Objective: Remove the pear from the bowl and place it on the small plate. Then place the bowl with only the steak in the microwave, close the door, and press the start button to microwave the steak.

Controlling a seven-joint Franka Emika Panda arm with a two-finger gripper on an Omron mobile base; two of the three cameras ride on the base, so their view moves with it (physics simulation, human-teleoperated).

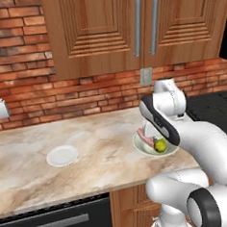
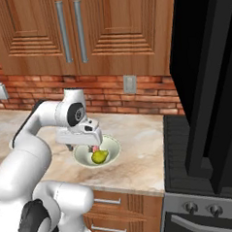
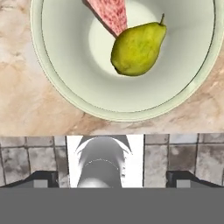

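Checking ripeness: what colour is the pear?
Yellow-green pear, clearest in the hand view.

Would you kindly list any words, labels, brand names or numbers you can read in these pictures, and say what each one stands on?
None: no readable text appears in any view.
The bowl, the pear, the steak and the small plate carry no marks.
The stove knobs show no legible markings.
The wall outlet is blank.

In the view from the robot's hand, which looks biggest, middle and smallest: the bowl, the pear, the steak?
1. The bowl, by far.
2. The pear.
3. The steak, though the picture's top edge and the pear hide part of it, so its place after the pear is unsure.
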